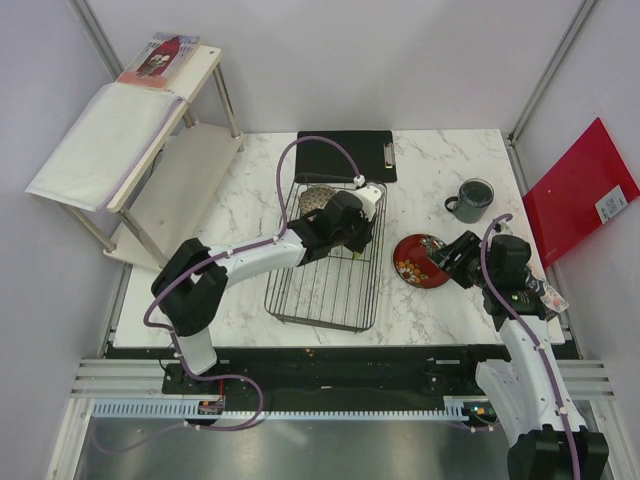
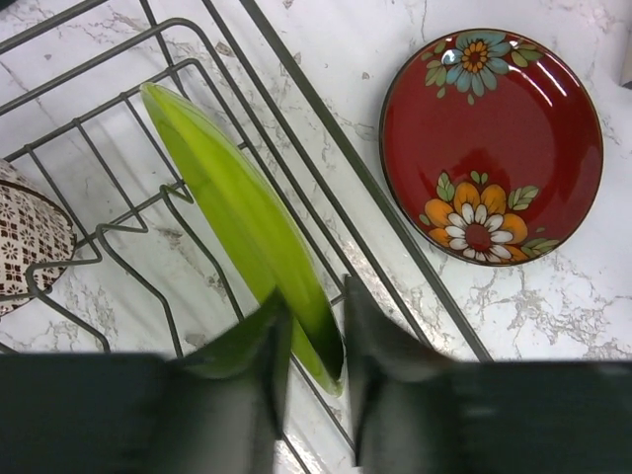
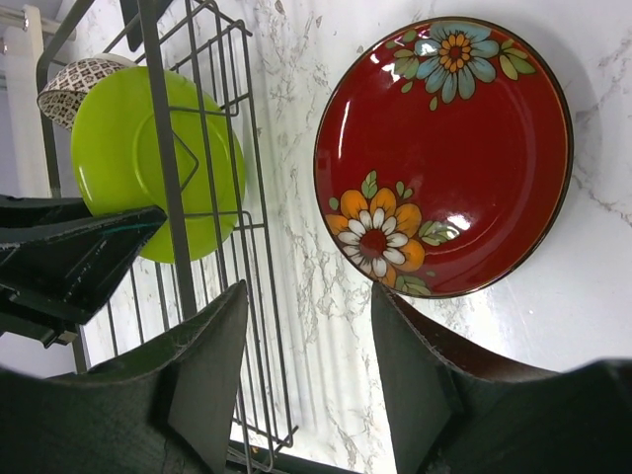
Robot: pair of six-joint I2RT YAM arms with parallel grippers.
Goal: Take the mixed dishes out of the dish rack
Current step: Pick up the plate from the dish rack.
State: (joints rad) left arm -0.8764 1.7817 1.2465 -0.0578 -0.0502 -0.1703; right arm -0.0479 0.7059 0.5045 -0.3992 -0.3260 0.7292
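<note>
The left pincer (image 2: 314, 326) is straddling the lower rim of the lime-green plate (image 2: 237, 207), which is standing on edge in the dish rack (image 1: 322, 285) near a patterned bowl (image 2: 25, 242). Whether the pincer is clenching the plate cannot be told. The right wrist view is showing that plate's face through the wires. It is also showing the released right pincer (image 3: 308, 365) hovering over the table (image 3: 592, 326) beside the dark red patterned plate (image 3: 444, 158). Only the top view is showing the mug (image 1: 472, 198).

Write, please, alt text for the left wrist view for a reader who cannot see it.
The left gripper straddles the near rim of the lime-green plate, which stands on edge in the dish rack. A dark red flowered plate lies flat on the marble table to the right, outside the rack; a patterned bowl shows at the left edge.
</note>
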